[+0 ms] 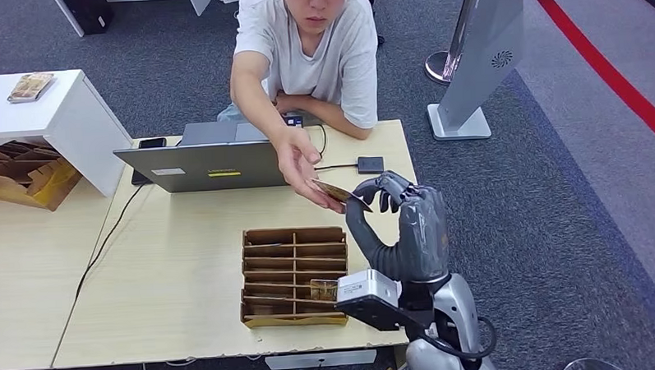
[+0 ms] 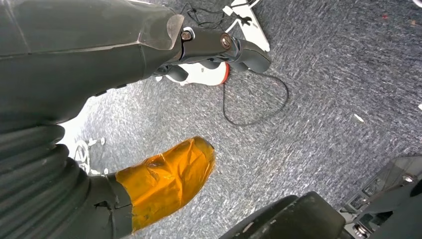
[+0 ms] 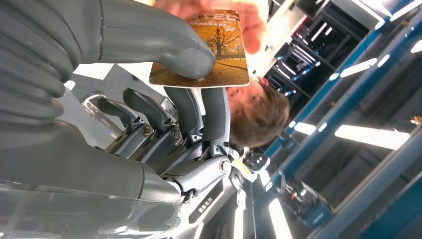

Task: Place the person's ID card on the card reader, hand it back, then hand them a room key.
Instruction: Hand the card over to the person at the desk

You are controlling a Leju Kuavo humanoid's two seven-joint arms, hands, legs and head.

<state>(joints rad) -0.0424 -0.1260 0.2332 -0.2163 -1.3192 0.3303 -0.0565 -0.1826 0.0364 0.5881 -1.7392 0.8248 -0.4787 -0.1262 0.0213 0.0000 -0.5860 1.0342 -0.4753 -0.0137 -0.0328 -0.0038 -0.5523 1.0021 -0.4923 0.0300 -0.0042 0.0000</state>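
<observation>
The right robot hand (image 1: 390, 201) is raised above the far right part of the surface (image 1: 179, 264), and a card (image 1: 338, 191) is pinched in it: in the right wrist view the thick thumb (image 3: 191, 57) is pressed on the printed face of the card (image 3: 211, 50), with the darker fingers (image 3: 209, 112) set beneath it. The same card is also held at its other end by the person's hand (image 1: 299, 165), which is stretched across the open laptop (image 1: 208, 160). An autumn tree is printed on the card; whether it is the ID card or a room key cannot be told, nor which way it is passing, so the step is judged to be a handover at the moment of shared grip. The small dark card reader (image 1: 370, 164) lies just beyond the two hands, by the laptop's cable. A brown divided card tray (image 1: 294, 277) sits nearer the robot, with a card (image 1: 323, 289) standing in one of its near slots. The left robot hand (image 2: 164, 179) hangs over the carpet with its fingers apart and nothing in it. If the card is being received, a firm pinch should be kept until it is let go, and then a short carry to the reader is called for; if it is being given, the thumb should be eased off once the person's hold is secure.
</observation>
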